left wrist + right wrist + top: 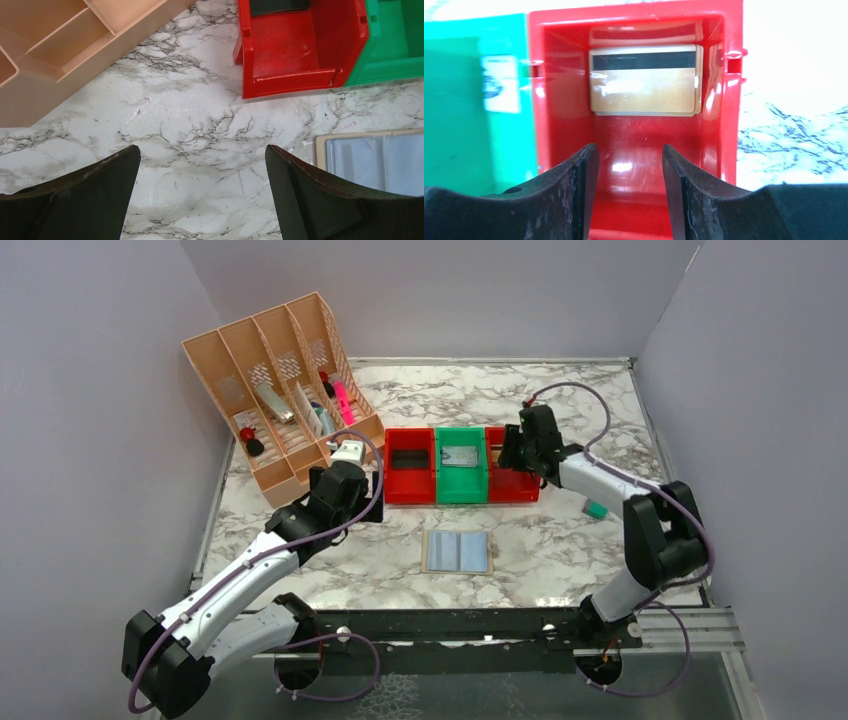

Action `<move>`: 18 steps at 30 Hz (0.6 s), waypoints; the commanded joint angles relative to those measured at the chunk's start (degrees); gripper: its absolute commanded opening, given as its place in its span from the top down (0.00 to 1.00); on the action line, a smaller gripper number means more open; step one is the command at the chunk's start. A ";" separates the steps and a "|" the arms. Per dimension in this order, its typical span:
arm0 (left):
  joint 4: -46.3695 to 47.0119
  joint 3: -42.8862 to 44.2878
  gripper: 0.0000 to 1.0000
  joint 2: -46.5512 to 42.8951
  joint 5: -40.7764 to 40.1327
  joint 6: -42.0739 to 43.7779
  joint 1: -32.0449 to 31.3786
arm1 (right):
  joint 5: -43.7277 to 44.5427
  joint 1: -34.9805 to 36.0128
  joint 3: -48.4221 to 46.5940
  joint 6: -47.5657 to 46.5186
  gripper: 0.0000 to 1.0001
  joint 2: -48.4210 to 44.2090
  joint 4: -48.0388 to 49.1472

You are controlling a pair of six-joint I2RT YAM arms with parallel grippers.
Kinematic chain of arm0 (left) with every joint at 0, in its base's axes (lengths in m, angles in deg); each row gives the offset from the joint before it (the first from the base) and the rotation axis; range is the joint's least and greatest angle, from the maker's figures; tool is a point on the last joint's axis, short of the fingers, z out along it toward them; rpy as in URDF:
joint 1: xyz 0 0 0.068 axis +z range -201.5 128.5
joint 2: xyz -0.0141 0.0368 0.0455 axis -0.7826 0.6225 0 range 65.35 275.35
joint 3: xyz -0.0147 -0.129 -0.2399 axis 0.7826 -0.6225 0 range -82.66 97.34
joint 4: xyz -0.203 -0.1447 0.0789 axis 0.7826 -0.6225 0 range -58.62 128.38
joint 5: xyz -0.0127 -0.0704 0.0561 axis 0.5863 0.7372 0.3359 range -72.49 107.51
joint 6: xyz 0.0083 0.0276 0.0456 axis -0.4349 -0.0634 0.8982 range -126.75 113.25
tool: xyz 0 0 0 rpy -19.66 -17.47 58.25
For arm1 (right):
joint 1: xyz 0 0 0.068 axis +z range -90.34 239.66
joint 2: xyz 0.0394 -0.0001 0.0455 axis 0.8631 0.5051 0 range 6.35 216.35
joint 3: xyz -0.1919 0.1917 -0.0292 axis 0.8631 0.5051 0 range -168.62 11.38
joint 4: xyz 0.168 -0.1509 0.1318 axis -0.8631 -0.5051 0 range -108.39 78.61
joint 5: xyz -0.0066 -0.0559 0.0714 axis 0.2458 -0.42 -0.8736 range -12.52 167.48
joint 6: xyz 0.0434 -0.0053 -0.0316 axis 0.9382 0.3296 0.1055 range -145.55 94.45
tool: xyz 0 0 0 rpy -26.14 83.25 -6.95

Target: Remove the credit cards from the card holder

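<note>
The card holder (458,552) lies open and flat on the marble table, tan border with pale blue-grey panels; its corner shows in the left wrist view (370,161). A gold card with a black stripe (644,85) lies in the right red bin (634,145). Another card (460,457) lies in the green bin (461,480), and a dark card (408,457) lies in the left red bin (409,485). My right gripper (629,152) hangs open and empty over the right red bin (512,485). My left gripper (202,157) is open and empty above bare table, left of the holder.
A peach desk organiser (280,400) with pens and small items stands at the back left; its base shows in the left wrist view (75,45). A small teal object (596,509) lies right of the bins. Grey walls enclose the table.
</note>
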 commanded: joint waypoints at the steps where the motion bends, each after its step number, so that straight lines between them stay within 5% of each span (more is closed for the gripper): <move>1: 0.33 0.03 0.01 0.08 -0.39 0.50 0.48 | -2.67 0.29 2.56 0.18 0.45 -9.52 -0.81; 7: 0.34 0.04 0.01 -0.13 0.03 0.54 0.48 | -5.66 3.36 6.84 3.10 0.44 -18.67 -3.07; 18: 0.32 -0.14 0.01 -1.80 -2.12 -0.35 0.54 | 15.53 37.00 11.54 18.84 0.44 -18.87 -7.54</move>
